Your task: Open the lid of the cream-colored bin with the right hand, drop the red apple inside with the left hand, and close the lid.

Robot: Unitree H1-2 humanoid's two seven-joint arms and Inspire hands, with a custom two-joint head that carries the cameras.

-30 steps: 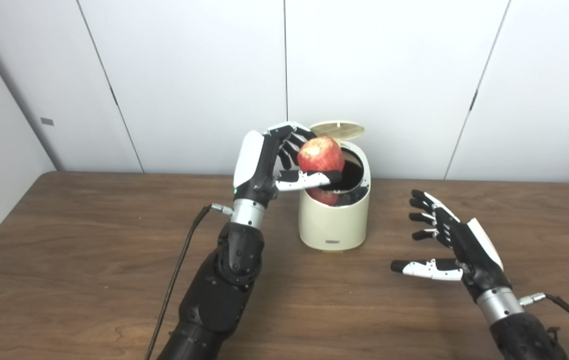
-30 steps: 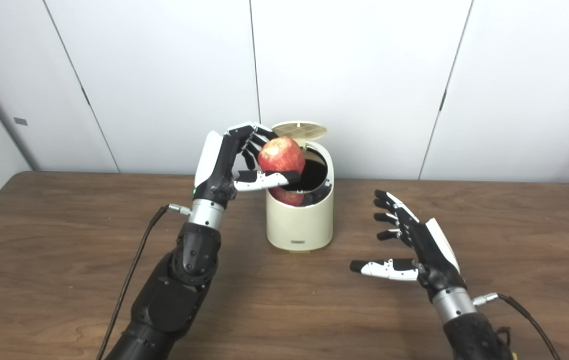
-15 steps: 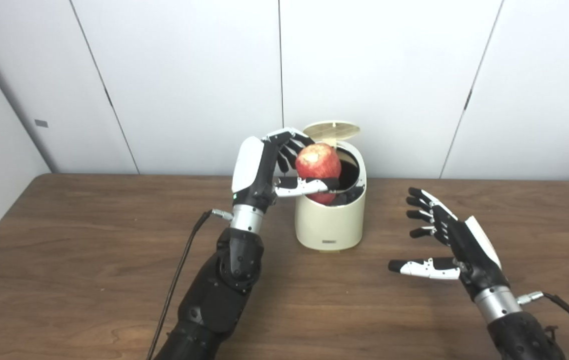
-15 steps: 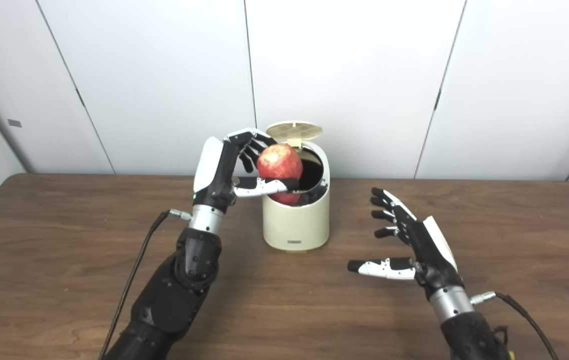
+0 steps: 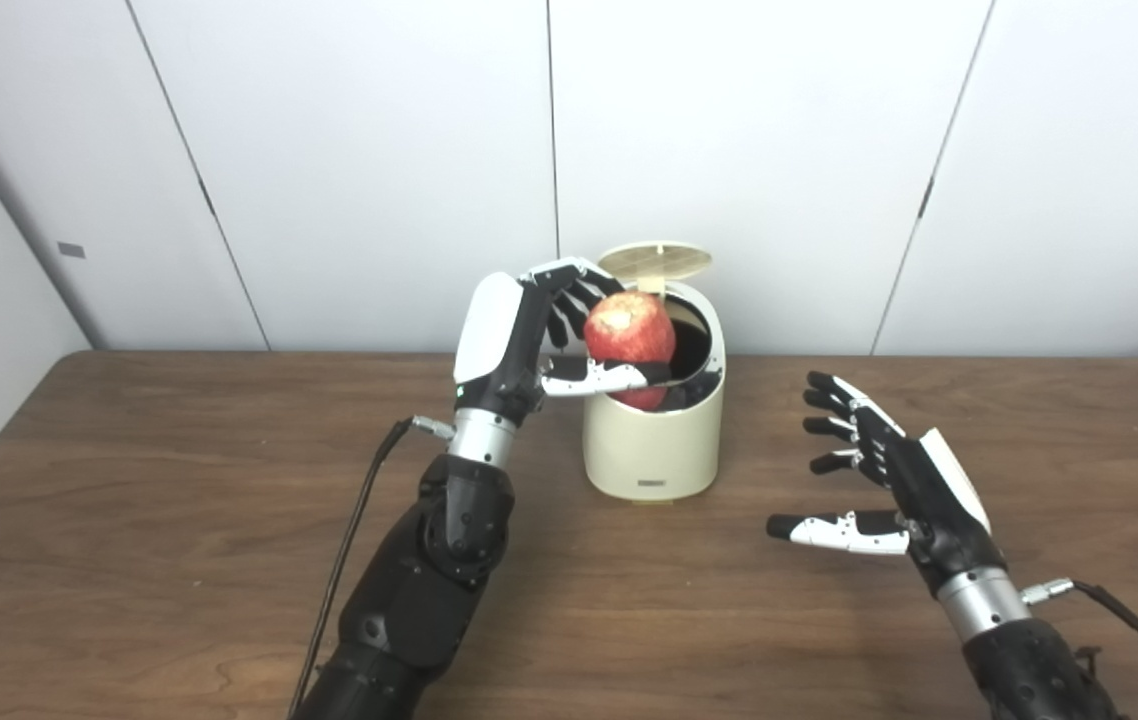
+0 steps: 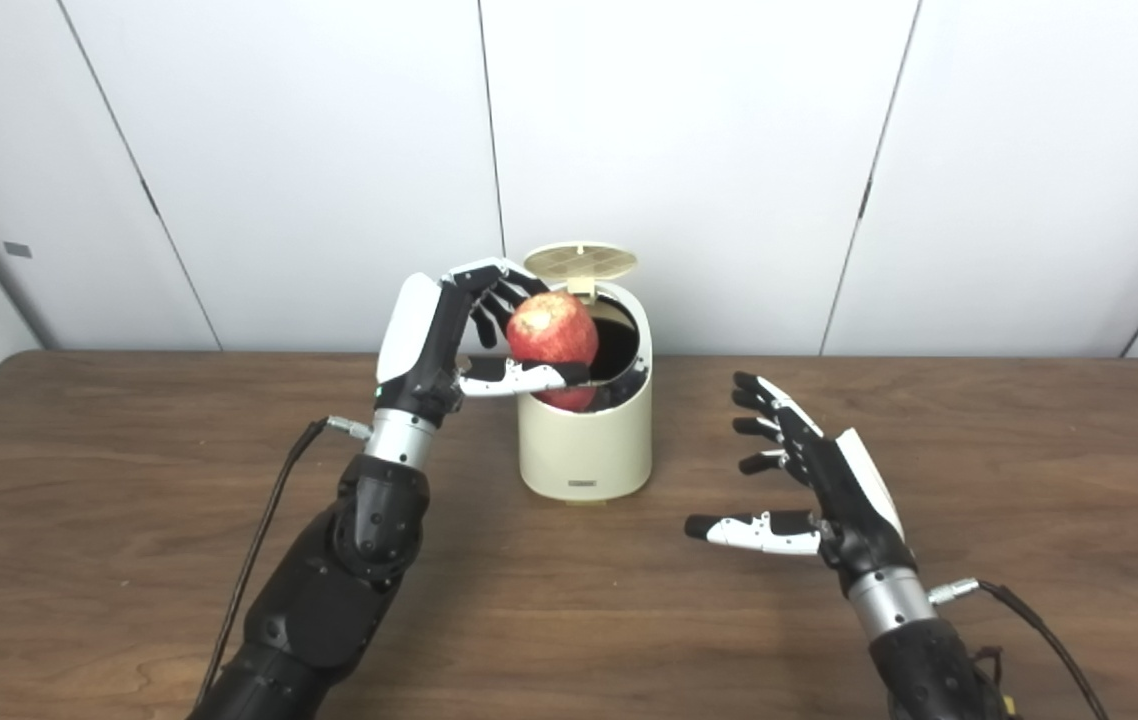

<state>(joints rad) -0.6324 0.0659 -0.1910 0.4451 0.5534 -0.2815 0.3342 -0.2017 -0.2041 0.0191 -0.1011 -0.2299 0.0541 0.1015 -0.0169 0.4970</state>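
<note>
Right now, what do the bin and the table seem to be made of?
The bin looks like smooth cream plastic: even colour, soft sheen, moulded ribs under its raised lid. The table looks like matte brown wood or wood laminate: grain lines show.

A dark brown wooden table point(image 5: 129, 520) with a visible grain carries the scene, its far edge running along the white wall panels. Directly on it stands one thing, a cream-colored bin point(image 5: 654, 440), upright, close to the far edge and about midway across. A thin black cable point(image 5: 354, 540) trails over the tabletop to the left of the bin, toward the near edge.
</note>
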